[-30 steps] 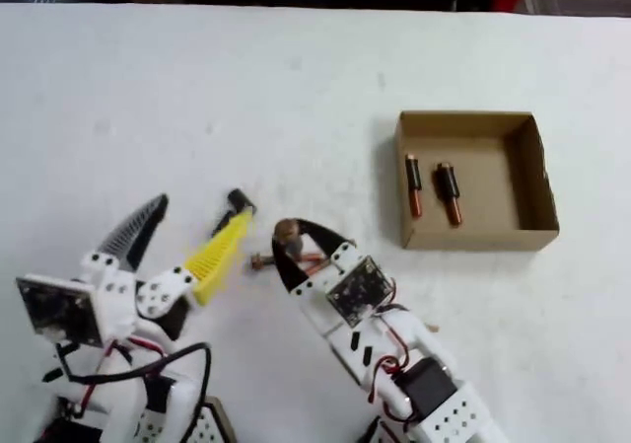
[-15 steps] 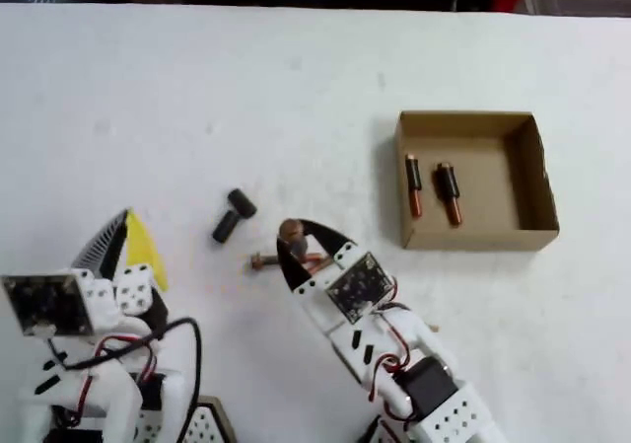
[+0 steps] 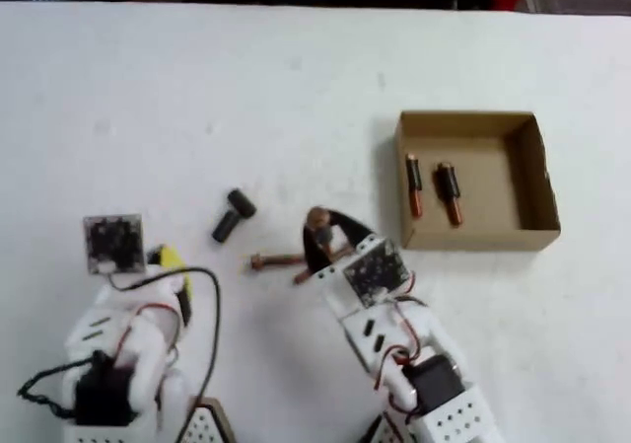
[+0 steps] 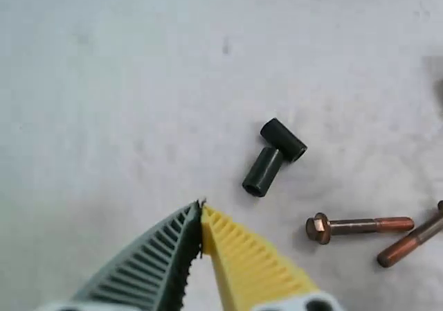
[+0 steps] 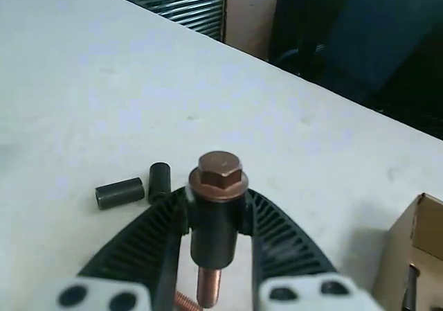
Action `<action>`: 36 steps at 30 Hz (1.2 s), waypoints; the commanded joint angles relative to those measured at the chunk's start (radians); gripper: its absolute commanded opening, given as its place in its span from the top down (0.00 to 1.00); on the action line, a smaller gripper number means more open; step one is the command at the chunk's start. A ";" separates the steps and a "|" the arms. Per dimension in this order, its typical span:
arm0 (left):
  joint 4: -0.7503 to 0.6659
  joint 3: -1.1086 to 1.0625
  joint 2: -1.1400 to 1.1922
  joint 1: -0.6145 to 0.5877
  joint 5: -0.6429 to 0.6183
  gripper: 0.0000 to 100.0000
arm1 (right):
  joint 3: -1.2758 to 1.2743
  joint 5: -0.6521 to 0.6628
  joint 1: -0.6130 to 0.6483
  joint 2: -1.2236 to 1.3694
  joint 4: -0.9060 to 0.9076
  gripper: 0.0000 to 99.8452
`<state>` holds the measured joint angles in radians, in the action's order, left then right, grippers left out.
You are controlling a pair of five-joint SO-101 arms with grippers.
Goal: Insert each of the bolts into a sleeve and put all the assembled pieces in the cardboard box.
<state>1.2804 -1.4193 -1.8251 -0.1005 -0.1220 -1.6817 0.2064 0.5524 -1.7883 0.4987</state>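
Note:
My right gripper (image 5: 215, 201) is shut on a black sleeve with a copper bolt (image 5: 219, 174) standing upright in it, head on top. In the high view this gripper (image 3: 321, 232) sits left of the cardboard box (image 3: 524, 181), which holds two assembled pieces (image 3: 432, 190). Two loose black sleeves (image 3: 233, 215) lie touching each other on the table, further left. Two loose bolts (image 3: 279, 260) lie beside the right gripper. My left gripper (image 4: 201, 212) is shut and holds nothing, short of the sleeves (image 4: 274, 156) and the bolts (image 4: 360, 226).
The left arm (image 3: 123, 344) is folded back at the table's near left. The white table (image 3: 246, 88) stretches open toward the far side and the left. The box's near wall (image 3: 480, 236) stands just right of the right gripper.
The left gripper has shut and its arm has pulled back toward the near left edge. The right gripper, with the sleeved bolt in it, has shifted a little right toward the box.

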 commanded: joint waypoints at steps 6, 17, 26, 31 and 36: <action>-0.061 -0.132 0.005 -0.001 0.011 0.98 | 0.241 0.000 -0.148 -0.013 0.331 0.98; -0.137 -0.209 0.005 -0.007 0.258 0.98 | 0.549 0.176 -0.220 -0.010 0.615 0.98; -0.031 -0.209 0.005 -0.004 0.265 0.98 | 0.749 0.176 -0.389 0.300 0.619 0.98; -0.012 -0.238 0.005 -0.005 0.265 0.98 | 0.901 0.180 -0.476 0.604 0.595 0.98; -0.012 -0.267 0.005 -0.001 0.265 0.98 | 1.030 0.183 -0.591 0.875 0.536 0.98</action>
<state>1.2605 -1.6909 -1.8144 -0.1005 0.1327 -0.7656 0.3736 0.0169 -1.0487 1.0879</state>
